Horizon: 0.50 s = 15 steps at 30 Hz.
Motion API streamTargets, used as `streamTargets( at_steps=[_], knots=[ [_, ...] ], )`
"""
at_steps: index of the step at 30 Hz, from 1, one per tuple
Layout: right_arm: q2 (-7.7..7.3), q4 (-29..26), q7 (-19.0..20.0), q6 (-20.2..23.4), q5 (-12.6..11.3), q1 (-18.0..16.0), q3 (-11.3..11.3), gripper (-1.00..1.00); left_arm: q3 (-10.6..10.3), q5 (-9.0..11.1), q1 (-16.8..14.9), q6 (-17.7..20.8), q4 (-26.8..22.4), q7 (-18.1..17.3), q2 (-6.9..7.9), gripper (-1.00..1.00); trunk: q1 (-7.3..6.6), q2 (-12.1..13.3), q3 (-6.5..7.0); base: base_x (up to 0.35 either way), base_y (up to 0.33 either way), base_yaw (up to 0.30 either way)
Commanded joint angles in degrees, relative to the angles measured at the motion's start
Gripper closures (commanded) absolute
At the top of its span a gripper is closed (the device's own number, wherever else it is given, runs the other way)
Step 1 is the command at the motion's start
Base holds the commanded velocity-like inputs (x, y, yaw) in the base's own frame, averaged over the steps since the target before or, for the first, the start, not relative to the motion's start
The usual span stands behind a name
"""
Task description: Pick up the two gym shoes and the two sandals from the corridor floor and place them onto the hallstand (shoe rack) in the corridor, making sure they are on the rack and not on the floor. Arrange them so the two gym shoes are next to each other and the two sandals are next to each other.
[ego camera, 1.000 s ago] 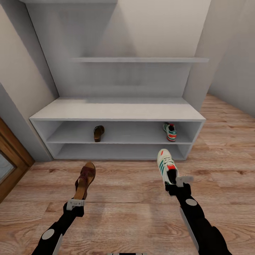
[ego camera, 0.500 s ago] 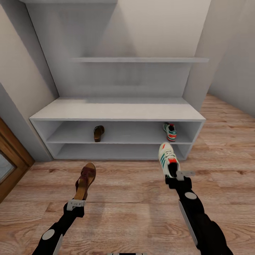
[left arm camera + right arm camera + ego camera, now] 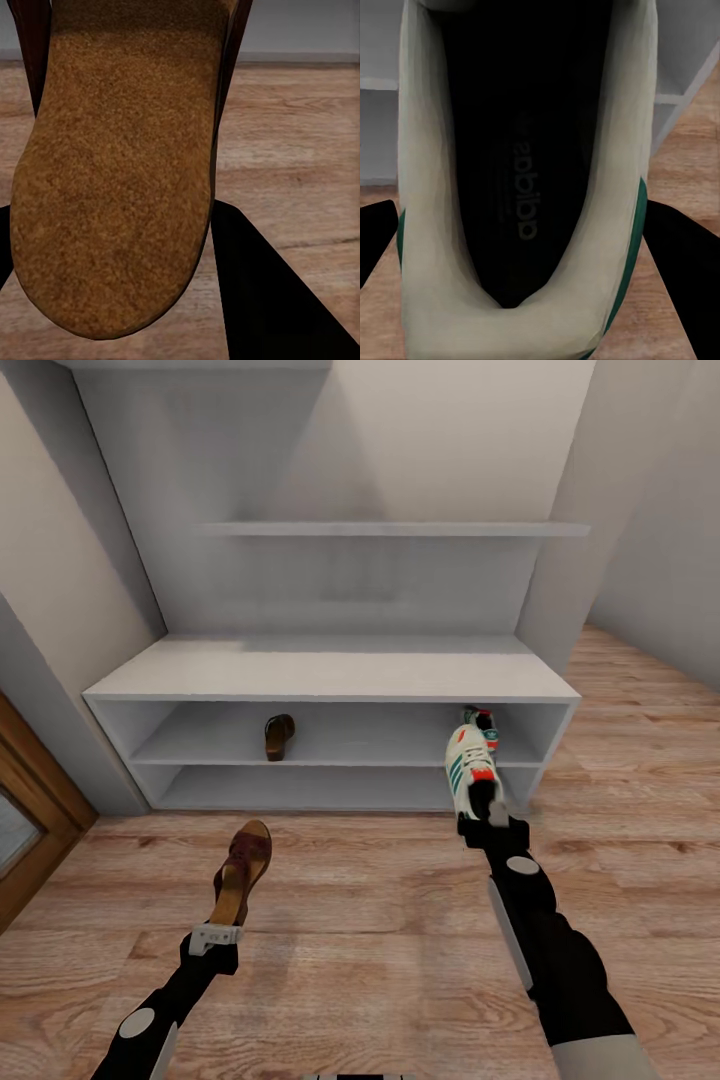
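step: second gym shoe [image 3: 469,772] held clamped in right end effector [image 3: 484,818], frame centre-right, at hallstand [image 3: 330,678] | sandal [image 3: 240,870] gripped by left end effector [image 3: 215,936] | next: shoe to be set beside shelved gym shoe [image 3: 484,718]

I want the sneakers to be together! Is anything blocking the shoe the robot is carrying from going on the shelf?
Nothing visible blocks it. The right tool holds the sneaker before the open upper shelf, beside the other sneaker.

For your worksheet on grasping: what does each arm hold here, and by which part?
The left gripper holds a sandal by its heel end; the right gripper holds a gym shoe by its heel.
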Motion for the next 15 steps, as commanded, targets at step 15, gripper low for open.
streamTargets(
  at_steps=[15],
  knots=[
    [2.07, 0.84, -0.71, 3.41, 0.56, -3.77, 0.69, 1.00, 0.30, -0.81, -0.04, -0.40, 0.01, -0.31, 0.04, 1.00, -0.01, -0.02, -0.05, 0.000, 0.000, 0.000]
  ],
)
